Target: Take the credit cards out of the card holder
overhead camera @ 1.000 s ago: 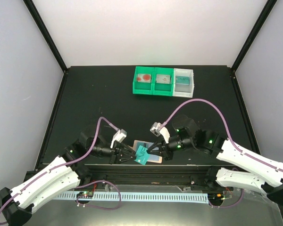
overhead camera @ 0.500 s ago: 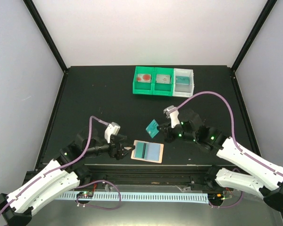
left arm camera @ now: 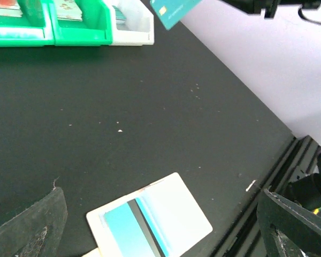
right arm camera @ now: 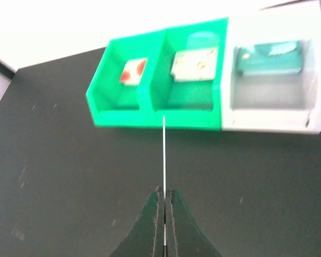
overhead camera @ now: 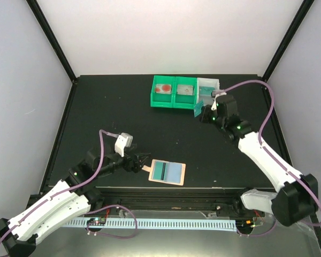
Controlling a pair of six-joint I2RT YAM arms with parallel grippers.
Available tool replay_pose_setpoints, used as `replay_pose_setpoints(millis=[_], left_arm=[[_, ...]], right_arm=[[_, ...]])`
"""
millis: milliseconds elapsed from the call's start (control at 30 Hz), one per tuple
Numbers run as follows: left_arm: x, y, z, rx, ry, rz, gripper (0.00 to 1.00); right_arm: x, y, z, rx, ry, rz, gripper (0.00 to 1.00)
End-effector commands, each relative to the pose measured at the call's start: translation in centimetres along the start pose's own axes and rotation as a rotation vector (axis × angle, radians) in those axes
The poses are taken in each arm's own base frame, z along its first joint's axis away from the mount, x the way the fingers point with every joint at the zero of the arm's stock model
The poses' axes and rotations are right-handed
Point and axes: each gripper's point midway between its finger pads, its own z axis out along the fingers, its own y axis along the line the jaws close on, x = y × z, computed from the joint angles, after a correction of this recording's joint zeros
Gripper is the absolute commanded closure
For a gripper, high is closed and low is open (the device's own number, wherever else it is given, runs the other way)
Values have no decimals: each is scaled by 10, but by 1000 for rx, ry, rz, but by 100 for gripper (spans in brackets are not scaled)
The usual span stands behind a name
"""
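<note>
Top cam: R gripper [overhead camera: 204, 112] pinching 1 teal card [overhead camera: 198, 110] over by the white bin [overhead camera: 208, 95], prob to drop it. L gripper [overhead camera: 143, 166] spread wide beside the open card holder [overhead camera: 174, 172]. L wrist: 1 striped card [left arm camera: 129, 227] sits in it. R wrist: card edge-on btwn pressed fingers [right arm camera: 150, 219].

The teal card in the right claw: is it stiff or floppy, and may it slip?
Probably stiff: edge-on from the right wrist, the card is one straight thin line past the right claw. Likely light, as a pinch on one edge carries it. Its flat faces may slip if it bumps the white bin.
</note>
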Motion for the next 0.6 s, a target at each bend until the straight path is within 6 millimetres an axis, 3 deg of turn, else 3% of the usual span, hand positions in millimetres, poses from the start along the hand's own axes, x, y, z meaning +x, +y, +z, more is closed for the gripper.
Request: replay_pose_setpoints(millis=[0,233,567], left_arm=[[-14,7,-1,-52,-62,45,1],[-5,15,5,-62,-68,58,1],[-5,22,11,-90,-72,40,1]], right_arm=[[-57,-13,19,25,-110,24,99],[-89,-57,68,104,-103,59,99],[-106,-98,140,114,-77,85,99]])
